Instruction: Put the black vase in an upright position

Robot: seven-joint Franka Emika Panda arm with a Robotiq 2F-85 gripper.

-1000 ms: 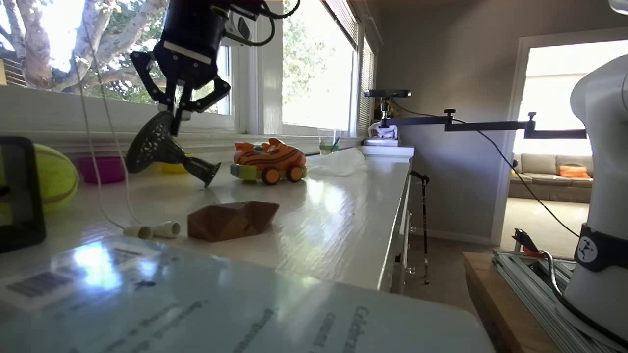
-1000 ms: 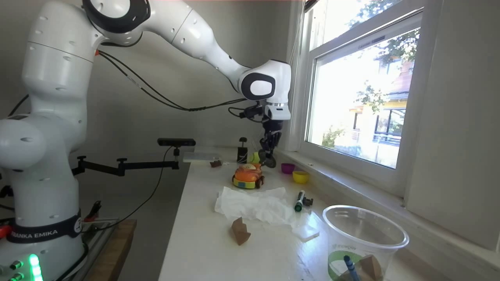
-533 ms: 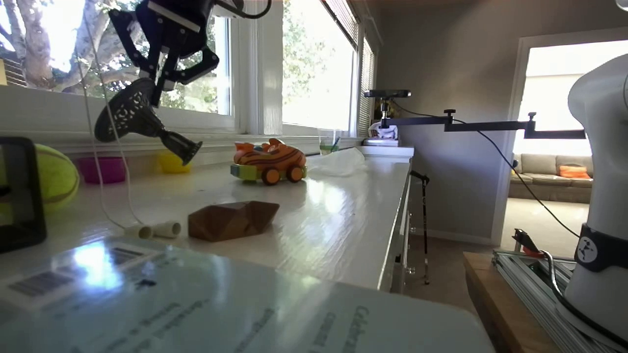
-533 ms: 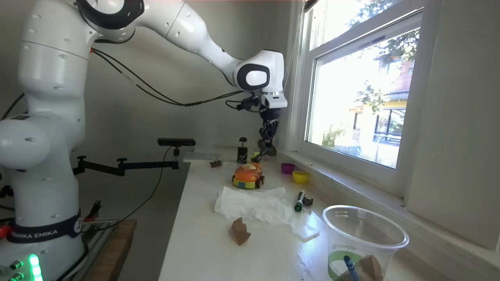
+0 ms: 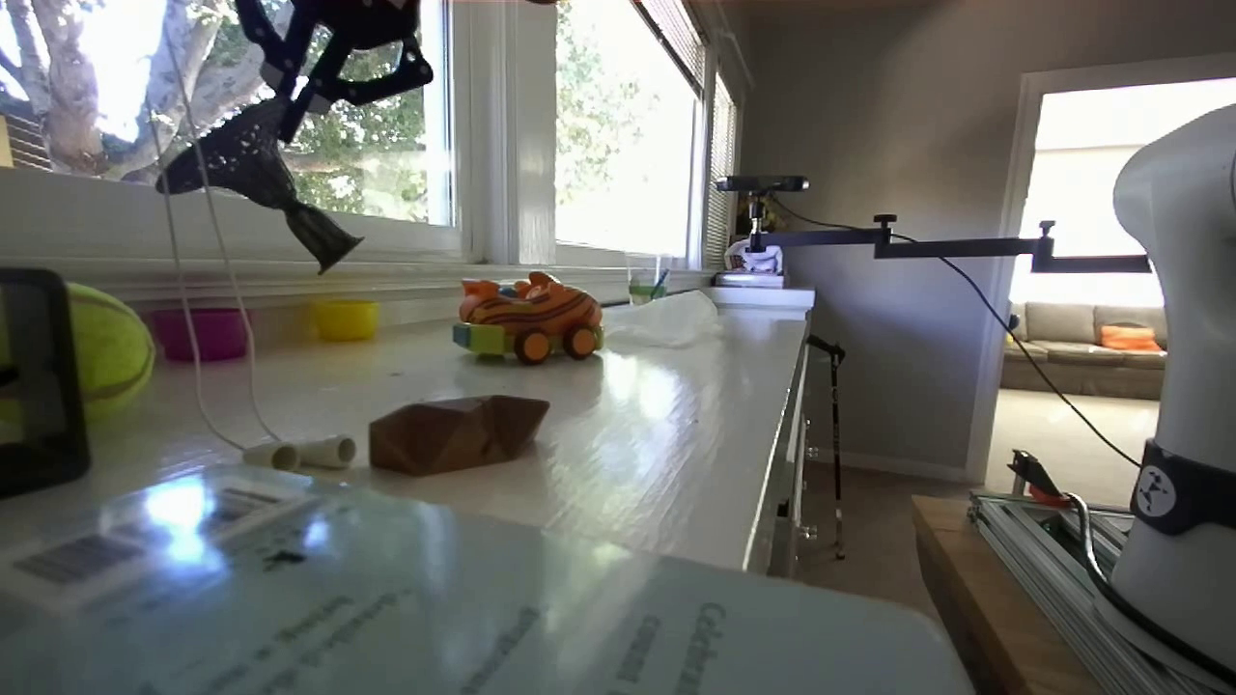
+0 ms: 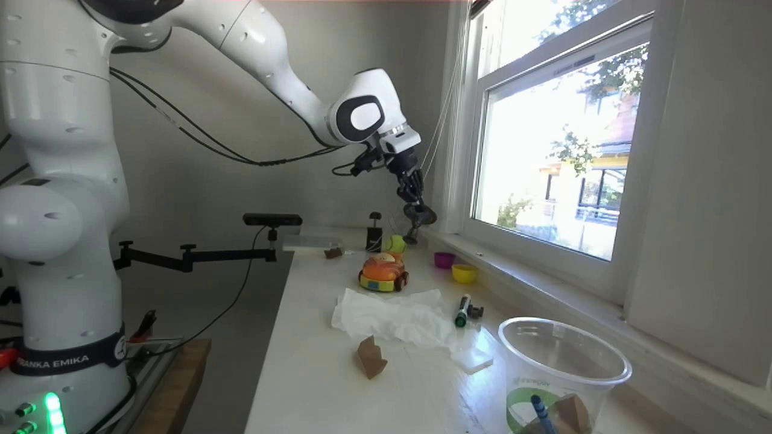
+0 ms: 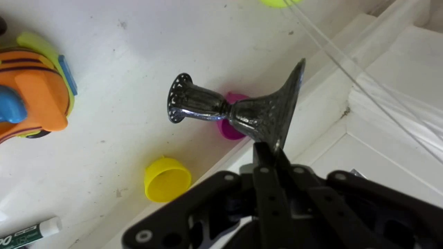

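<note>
Fingers (image 7: 262, 155) closed, pinching the vase (image 7: 251, 116) by the edge of its flared rim. Vase in the air, apart from the desk (image 5: 628, 463). Long axis slanted: rim higher, base lower in both exterior views; wrist view shows the base pointing toward the car (image 7: 38, 98). Relative to the fingers: rim edge between the tips, stem and base running out past them, unsupported. Judgement: tilt to be taken out before lowering; edge grip may let it pivot.

The black vase (image 7: 244, 113) looks like glossy metal, the toy car (image 5: 531, 316) smooth plastic.
</note>
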